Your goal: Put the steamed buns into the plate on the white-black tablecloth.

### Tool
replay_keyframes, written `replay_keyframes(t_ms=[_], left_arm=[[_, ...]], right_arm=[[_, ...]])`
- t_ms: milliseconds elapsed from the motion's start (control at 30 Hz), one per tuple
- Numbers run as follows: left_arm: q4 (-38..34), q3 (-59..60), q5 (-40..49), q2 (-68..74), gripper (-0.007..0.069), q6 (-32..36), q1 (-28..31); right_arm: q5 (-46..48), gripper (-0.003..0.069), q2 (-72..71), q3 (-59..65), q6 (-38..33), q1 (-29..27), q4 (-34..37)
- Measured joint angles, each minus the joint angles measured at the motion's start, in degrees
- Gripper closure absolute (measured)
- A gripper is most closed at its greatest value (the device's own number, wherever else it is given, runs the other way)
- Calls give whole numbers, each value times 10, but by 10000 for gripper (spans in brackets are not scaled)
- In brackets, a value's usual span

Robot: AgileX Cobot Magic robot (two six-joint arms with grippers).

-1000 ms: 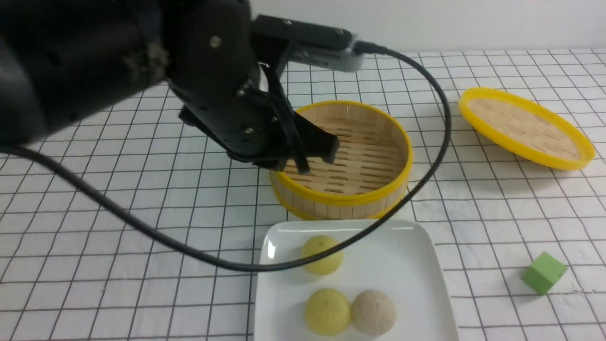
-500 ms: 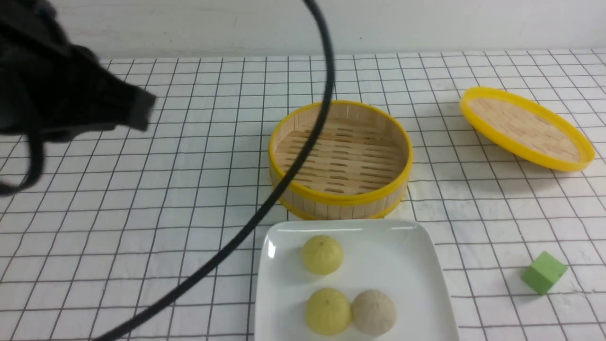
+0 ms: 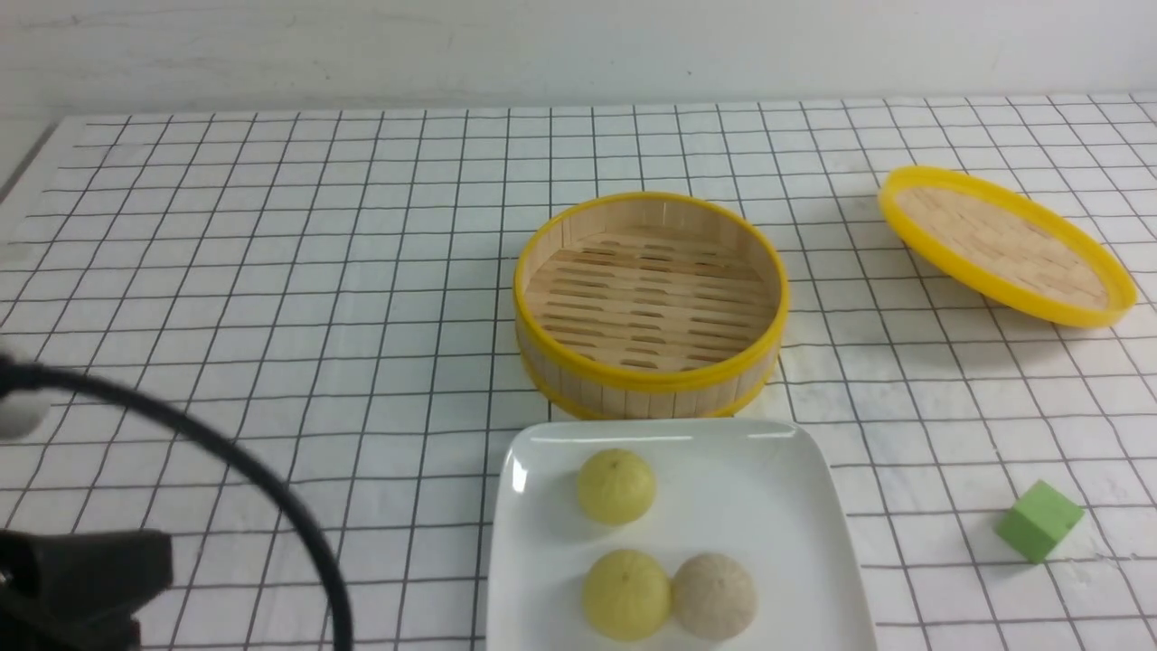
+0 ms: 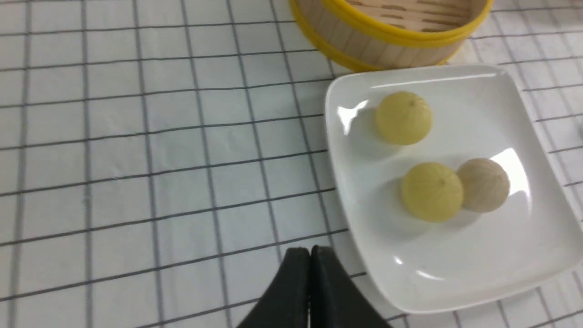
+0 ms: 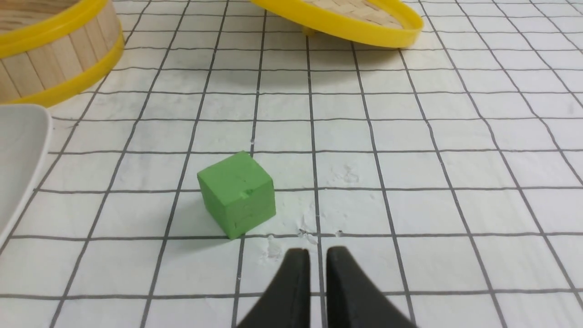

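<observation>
— Where are the steamed buns (image 3: 667, 551)?
— All three sit on the plate (image 3: 813, 506), on the white-black tablecloth (image 3: 271, 271).
— And the pincers?
— The left pincer (image 4: 309, 251) is closed tight, holding nothing. The right pincer (image 5: 318, 253) has a thin gap and holds nothing, near a green cube (image 5: 237, 194).

wall (image 3: 578, 45): plain off-white, matte, runs across the whole far side; faint grey smudges and scuffs, one tiny dark speck right of centre
wall base: meets the table in a straight line at the far edge, slightly shadowed
table (image 3: 20, 158): only a bare pale strip shows at the far left corner, with a dark edge line; the rest is covered by the white-black tablecloth (image 3: 271, 271), slightly wrinkled
light: bright, even, diffuse and white; shadows short, soft-edged and pale grey
</observation>
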Motion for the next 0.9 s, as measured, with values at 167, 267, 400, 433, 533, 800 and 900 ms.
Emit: replay_keyframes(t_ms=[167,267,400,433,533,800,900], left_arm=[[-7,98,-112,-52,608,-74,0],[-3,120,-116,-54,606,-86,0],[10,132,-86,-54,606,-99,0],[11,132,-83,-54,605,-102,0],[23,132,-89,-54,603,-115,0],[20,141,-148,-65,592,-103,16],[-8,176,-207,-88,591,-35,70]], right_arm=[[0,568,0,0,0,0,0],[0,566,0,0,0,0,0],[0,565,0,0,0,0,0],[0,564,0,0,0,0,0],[0,560,0,0,0,0,0],[0,550,0,0,0,0,0],[0,548,0,0,0,0,0]])
